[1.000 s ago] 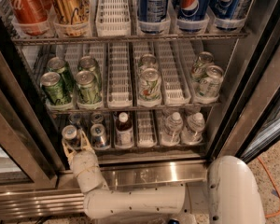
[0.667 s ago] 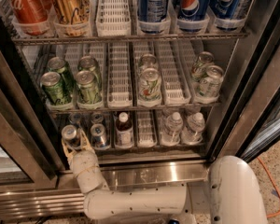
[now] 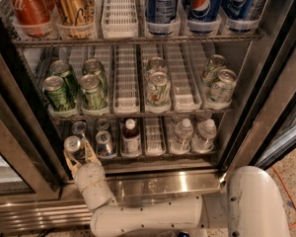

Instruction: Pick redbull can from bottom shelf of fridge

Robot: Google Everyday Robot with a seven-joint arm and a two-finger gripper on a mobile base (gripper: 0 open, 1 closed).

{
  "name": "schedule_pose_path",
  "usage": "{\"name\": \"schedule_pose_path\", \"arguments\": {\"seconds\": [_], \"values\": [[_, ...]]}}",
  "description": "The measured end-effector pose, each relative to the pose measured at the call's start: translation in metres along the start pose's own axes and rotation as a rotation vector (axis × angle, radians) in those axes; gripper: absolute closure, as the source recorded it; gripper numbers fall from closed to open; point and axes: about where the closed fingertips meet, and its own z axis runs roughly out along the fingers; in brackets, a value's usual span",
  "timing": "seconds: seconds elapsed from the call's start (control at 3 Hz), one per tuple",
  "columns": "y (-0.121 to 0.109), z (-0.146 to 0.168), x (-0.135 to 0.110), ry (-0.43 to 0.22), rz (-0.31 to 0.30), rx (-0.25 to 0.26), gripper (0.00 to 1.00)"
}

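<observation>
In the camera view the fridge (image 3: 269,78) stands with its door open. On its bottom shelf (image 3: 158,158) the front-left redbull can (image 3: 72,144) is a slim silver can with a shiny top. My gripper (image 3: 80,153) reaches in from below at the shelf's left end. It is closed, and its tan fingers (image 3: 93,154) stand on either side of that can. Further slim cans (image 3: 105,142) sit just to the right and behind. My white wrist (image 3: 92,182) hides the shelf lip below the can.
A dark, pale-labelled, white-capped bottle (image 3: 131,137) and two clear water bottles (image 3: 183,132) share the bottom shelf. Green cans (image 3: 59,93) stand at the left of the rack above, with Pepsi cans (image 3: 202,4) and Coke cans (image 3: 27,6) higher up. The left door frame (image 3: 19,132) stands close beside my gripper.
</observation>
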Motion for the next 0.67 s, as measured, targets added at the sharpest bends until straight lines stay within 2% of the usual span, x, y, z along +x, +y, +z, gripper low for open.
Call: {"name": "schedule_pose_path", "arguments": {"seconds": [0.67], "values": [[0.008, -0.036, -0.007, 0.041, 0.012, -0.041, 1.0]]}}
